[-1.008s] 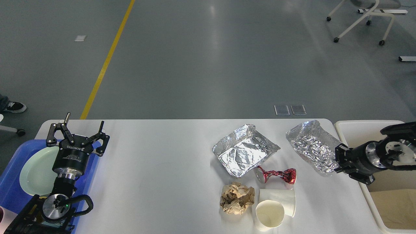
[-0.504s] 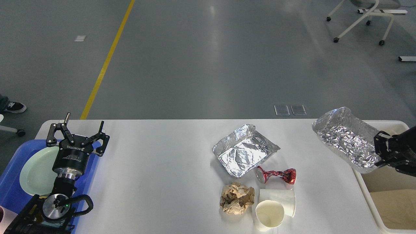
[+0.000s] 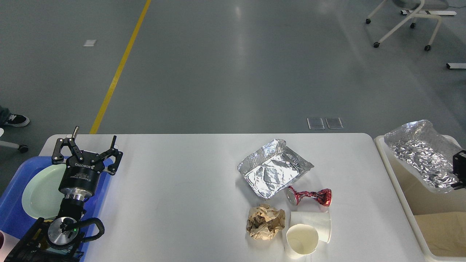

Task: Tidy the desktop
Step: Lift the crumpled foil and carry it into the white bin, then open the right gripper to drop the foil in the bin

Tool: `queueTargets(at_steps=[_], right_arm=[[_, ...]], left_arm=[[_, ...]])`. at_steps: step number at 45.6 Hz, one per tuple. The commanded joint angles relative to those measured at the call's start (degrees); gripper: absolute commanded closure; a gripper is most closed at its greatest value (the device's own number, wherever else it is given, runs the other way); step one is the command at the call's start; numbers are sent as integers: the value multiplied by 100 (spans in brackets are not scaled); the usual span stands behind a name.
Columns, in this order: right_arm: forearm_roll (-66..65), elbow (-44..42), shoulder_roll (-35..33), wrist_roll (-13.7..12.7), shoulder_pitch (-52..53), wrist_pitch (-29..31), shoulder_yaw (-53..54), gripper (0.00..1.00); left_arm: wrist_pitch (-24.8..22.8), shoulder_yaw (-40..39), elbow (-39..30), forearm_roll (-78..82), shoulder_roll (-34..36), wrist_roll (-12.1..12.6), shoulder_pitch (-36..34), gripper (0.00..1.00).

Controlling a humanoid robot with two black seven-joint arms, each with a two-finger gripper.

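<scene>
Nearest on the white counter [image 3: 189,203] lie two paper cups [image 3: 307,233] and a crumpled brown paper [image 3: 265,222], then a crushed red can [image 3: 309,196] and a foil bag [image 3: 273,169]. The left gripper [image 3: 87,147] hangs wide open over the blue tray [image 3: 11,214]. At the far right, the right gripper [image 3: 459,169], mostly out of view, holds a second foil bag [image 3: 422,154] over the cream bin [image 3: 437,225]; I cannot tell its jaws. Next comes the release, I judge.

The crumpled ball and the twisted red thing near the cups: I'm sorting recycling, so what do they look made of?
The crumpled ball looks like brown kraft paper: matte, with soft creases. The twisted red thing looks like a crushed metal drink can: glossy red skin, a silvery round end, sharp dents; thin aluminium is likely, though not certain.
</scene>
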Motion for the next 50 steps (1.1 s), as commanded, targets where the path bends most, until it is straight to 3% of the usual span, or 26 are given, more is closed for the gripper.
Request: queueTargets(at_steps=[1, 12, 20, 35, 41, 50], right_arm=[[85, -794, -285, -1, -929, -41, 528, 100], [332, -2622, -224, -1, -3249, -111, 2321, 100], [332, -3466, 206, -1, -4480, -1007, 3113, 100], [323, -5118, 1682, 43, -6449, -2458, 3553, 100], [323, -5708, 2201, 52, -7021, -2686, 3597, 100], [323, -5761, 2298, 61, -7092, -2801, 3597, 100]], left_arm=[[0, 0, -2, 0, 0, 0, 0, 4], [0, 0, 7, 0, 0, 0, 0, 4], [0, 0, -2, 0, 0, 0, 0, 4], [0, 0, 7, 0, 0, -9, 0, 4], [0, 0, -2, 0, 0, -9, 0, 4], [0, 0, -2, 0, 0, 0, 0, 4]])
